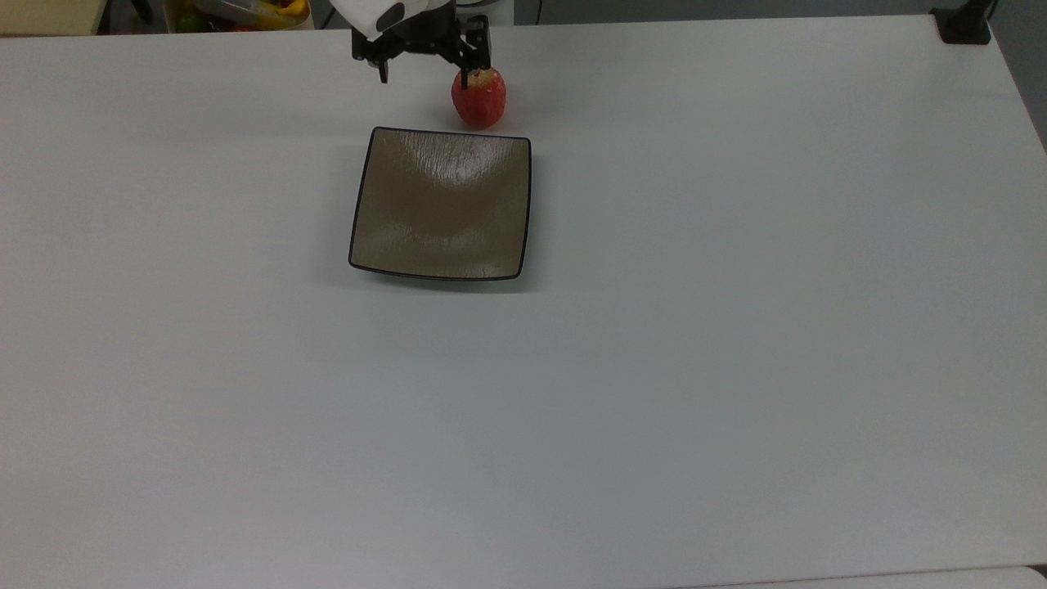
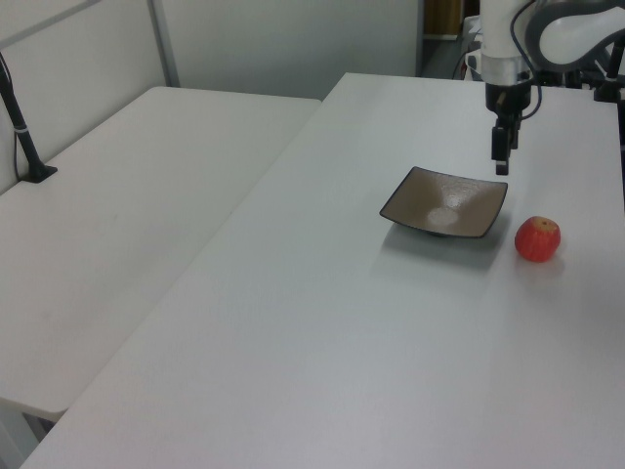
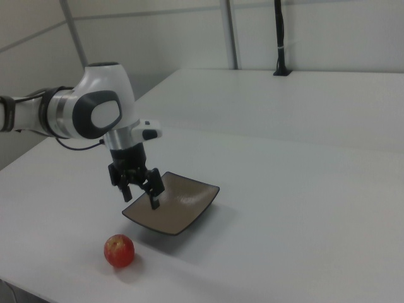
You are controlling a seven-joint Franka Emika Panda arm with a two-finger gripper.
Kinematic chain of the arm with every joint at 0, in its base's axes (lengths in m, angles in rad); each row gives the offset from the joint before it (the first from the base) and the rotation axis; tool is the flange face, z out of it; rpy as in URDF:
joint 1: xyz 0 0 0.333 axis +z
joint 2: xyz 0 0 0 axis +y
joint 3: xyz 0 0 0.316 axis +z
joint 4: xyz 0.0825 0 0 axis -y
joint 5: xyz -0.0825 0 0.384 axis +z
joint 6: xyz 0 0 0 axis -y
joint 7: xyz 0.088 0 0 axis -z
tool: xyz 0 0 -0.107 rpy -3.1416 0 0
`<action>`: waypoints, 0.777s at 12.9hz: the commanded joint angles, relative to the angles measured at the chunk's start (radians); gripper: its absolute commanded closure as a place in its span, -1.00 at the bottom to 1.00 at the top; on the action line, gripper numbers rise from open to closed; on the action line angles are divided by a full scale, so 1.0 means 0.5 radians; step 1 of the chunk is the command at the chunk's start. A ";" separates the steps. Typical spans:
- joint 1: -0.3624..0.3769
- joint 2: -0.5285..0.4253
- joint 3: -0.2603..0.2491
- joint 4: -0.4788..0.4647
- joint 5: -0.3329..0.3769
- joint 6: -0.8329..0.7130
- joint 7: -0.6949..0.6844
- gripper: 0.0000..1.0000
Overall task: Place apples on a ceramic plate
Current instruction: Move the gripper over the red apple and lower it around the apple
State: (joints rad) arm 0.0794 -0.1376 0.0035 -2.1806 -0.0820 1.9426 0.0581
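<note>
Your small red apple with the speckled skin [image 1: 479, 98] is sitting on the white counter [image 1: 695, 343], apart from your black two-finger tool [image 1: 424, 75], which is hanging above the counter with its fingers spread wide and gripping nothing. In the top view one fingertip [image 1: 465, 80] is overlapping the apple's upper edge, but the right view is showing the tool [image 3: 139, 196] well up in the air, with the apple [image 3: 119, 250] resting on the counter below it and towards the right view's left. In the left view the tool [image 2: 501, 156] is hovering over the far edge of the plate, and the apple [image 2: 538, 238] is lying lower and to the left view's right of it.

The square brown glossy ceramic plate with the thin black rim [image 1: 366, 164] is lying just beside the apple, not touching it; in the top view the apple is sitting just past the plate's upper right corner. You are looking at an empty plate [image 3: 206, 197] in the right view, with its near edge raised off the counter [image 3: 315, 240]. In the left view the plate [image 2: 404, 188] is lying to the left view's left of the apple.

The apple is standing upright, showing a yellowish patch around its stem end, with mottled red below.
</note>
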 commanded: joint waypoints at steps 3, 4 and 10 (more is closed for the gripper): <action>0.129 -0.194 -0.004 -0.387 0.014 0.023 -0.036 -1.00; 0.133 -0.191 -0.001 -0.424 0.017 0.023 -0.036 -1.00; 0.203 -0.105 0.045 -0.532 0.023 0.186 -0.006 -1.00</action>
State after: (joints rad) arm 0.1618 -0.1995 0.0227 -2.4087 -0.0806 1.9706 0.0560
